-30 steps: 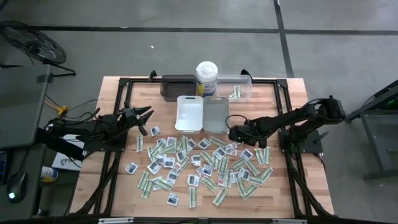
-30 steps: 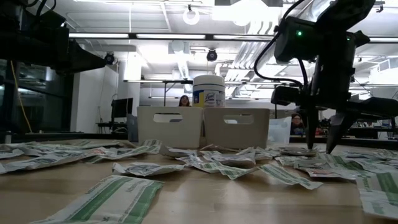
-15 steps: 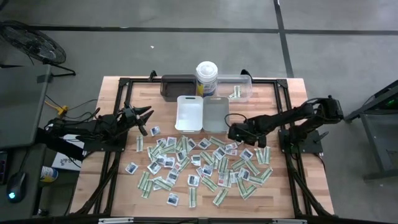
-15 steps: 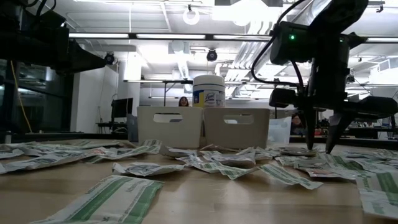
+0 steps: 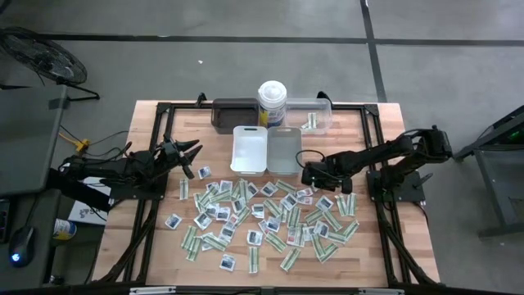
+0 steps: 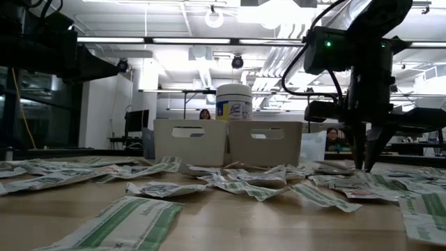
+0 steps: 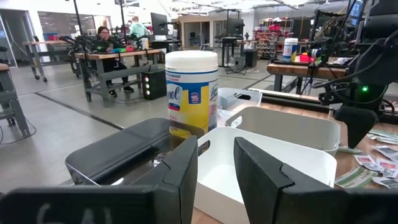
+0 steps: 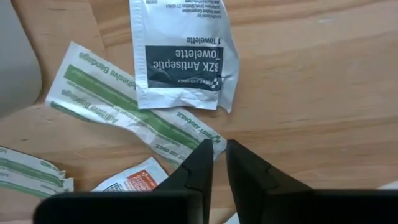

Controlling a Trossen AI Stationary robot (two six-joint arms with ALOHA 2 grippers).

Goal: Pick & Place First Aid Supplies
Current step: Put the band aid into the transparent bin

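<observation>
Wide wooden table (image 5: 147, 246) from above, and the first aid supplies (image 5: 246, 215) are scattered across its middle and down toward six o'clock, dozens of white sachets and green-and-white strips overlapping one another. At twelve o'clock sits a row of containers: a dark tray (image 5: 233, 115), a tall white canister (image 5: 272, 102) and a clear tray (image 5: 321, 111) with one green strip (image 5: 309, 123) lying inside; just below them, a white tray (image 5: 250, 149) and a grey tray (image 5: 284, 152) side by side. The left gripper (image 7: 216, 146) waits over at nine o'clock, raised off the wood, fingers parted and nothing between them. The action is at two o'clock on the pile's edge: the right gripper (image 8: 217, 146) is down on the table, fingers drawn in to a thin slit, closing on the end of a bandage strip (image 8: 124, 102) that lies flat on the wood. Just beside that strip, touching it, lies an antiseptic towelette sachet (image 8: 183, 56).
</observation>
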